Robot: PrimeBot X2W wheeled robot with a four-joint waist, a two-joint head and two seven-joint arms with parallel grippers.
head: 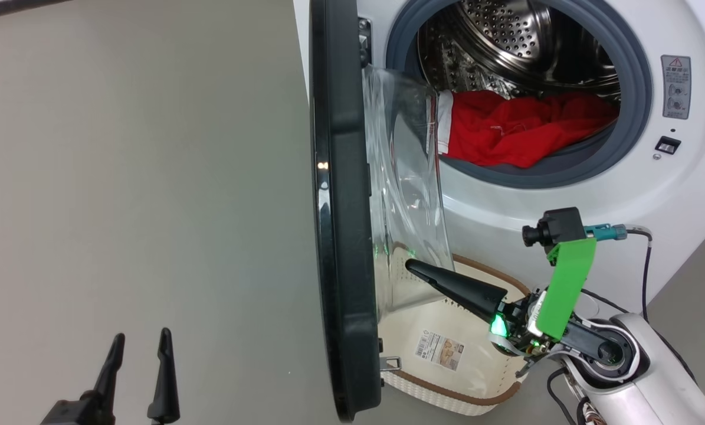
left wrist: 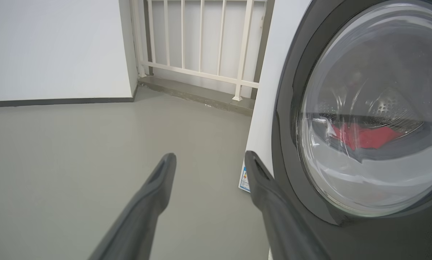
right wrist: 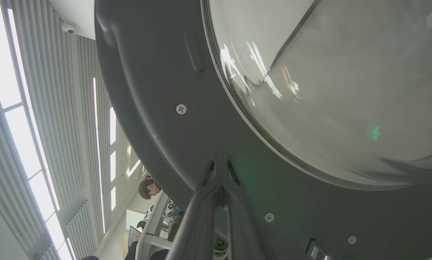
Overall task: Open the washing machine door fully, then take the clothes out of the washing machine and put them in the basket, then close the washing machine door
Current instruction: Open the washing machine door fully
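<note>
pushing the door wide is the step in hand, by my reading: the large round washing machine door with its glossy black rim and bulging clear glass bowl (head: 343,224) stands out from the big white front-loading washing machine (head: 676,177), edge-on to the head view and not yet swung fully back. the right gripper (head: 414,267) has its two long dark fingers pressed together into one point. the right wrist view puts that point at the door's dark inner rim, just under the glass; touching or barely short, i cannot tell. the left gripper (head: 141,335) hangs low on the door's outer side, fingers spread, nothing between them. the bright red clothes with white trim (head: 517,133) lie in the steel perforated drum (head: 505,35), heaped at the lower lip of the grey rubber gasket (head: 541,171). the small cream-white perforated basket with a brown rim (head: 446,396) sits on the floor below the door and the opening. next, i judge, the right gripper leaves the door and opens, then comes a reach into the drum. the smooth grey floor (head: 122,177) runs to a white wall (left wrist: 53,47) and a pale railing (left wrist: 197,39); a person (right wrist: 149,187) is in the background.
</note>
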